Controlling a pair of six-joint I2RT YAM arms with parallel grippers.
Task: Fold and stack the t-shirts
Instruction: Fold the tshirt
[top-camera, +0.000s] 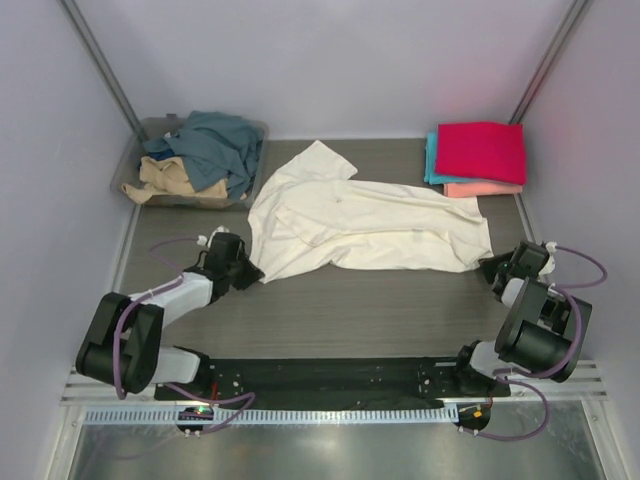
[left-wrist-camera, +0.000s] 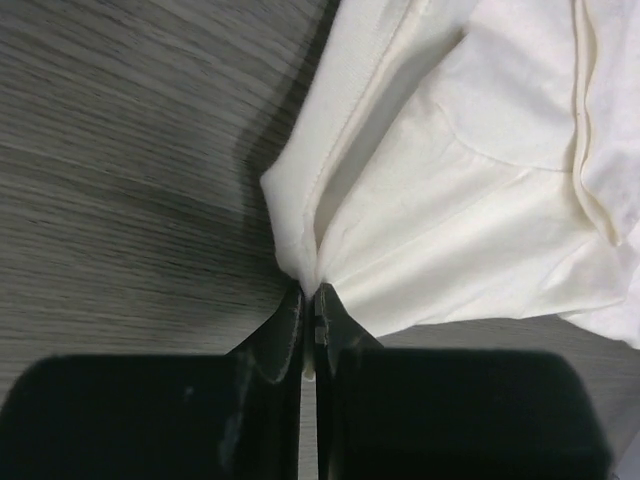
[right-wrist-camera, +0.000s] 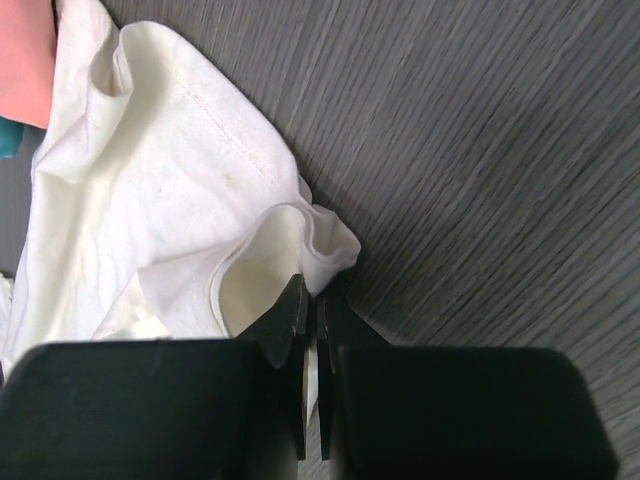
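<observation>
Left jaws, right jaws each clamp near corner of cream t-shirt (top-camera: 370, 225); long axis left-right.

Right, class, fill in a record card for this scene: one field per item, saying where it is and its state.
cream t-shirt: unfolded, spread on table
left gripper: shut on its near-left corner
right gripper: shut on its near-right corner
folded stack: far right, magenta on top
bin: far left, holds loose slate-blue shirt and tan shirt
</observation>
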